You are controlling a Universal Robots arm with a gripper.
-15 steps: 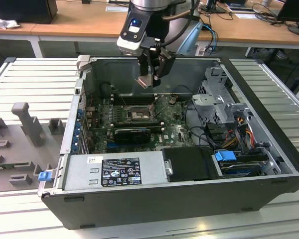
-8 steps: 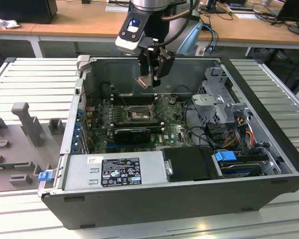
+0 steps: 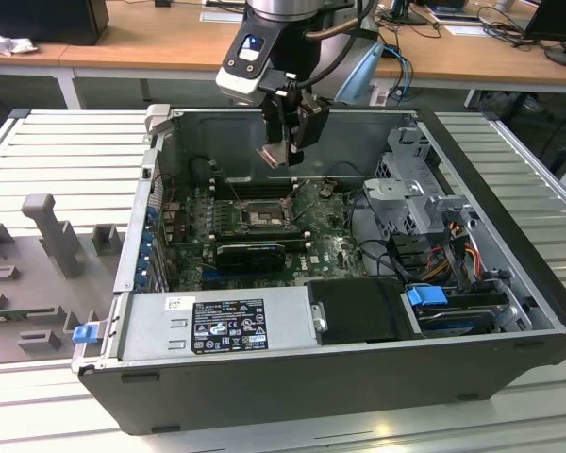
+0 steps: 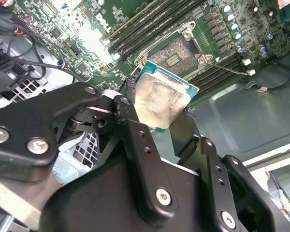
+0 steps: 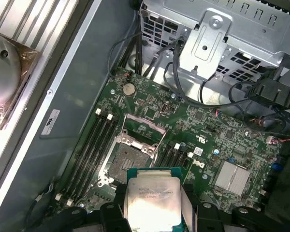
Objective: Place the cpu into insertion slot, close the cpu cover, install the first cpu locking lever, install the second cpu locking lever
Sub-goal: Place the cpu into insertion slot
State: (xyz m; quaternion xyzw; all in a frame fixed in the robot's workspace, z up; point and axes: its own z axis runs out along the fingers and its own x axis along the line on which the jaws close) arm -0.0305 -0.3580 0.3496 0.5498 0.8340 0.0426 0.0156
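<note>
My hand (image 5: 153,217) grips the cpu (image 5: 152,200) by its edges, raised over the board; the open insertion slot (image 5: 127,162) lies just beyond, below.

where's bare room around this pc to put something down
Free: ribbed table on the exterior view's right of the case; flat top of the power supply. Crowded: cables by the drive cage, and the claw gripping the chip.

The cpu (image 5: 152,205): one edge cut off by the frame in the first wrist view; one corner hidden behind the gripper (image 4: 154,118) in the second wrist view.
</note>
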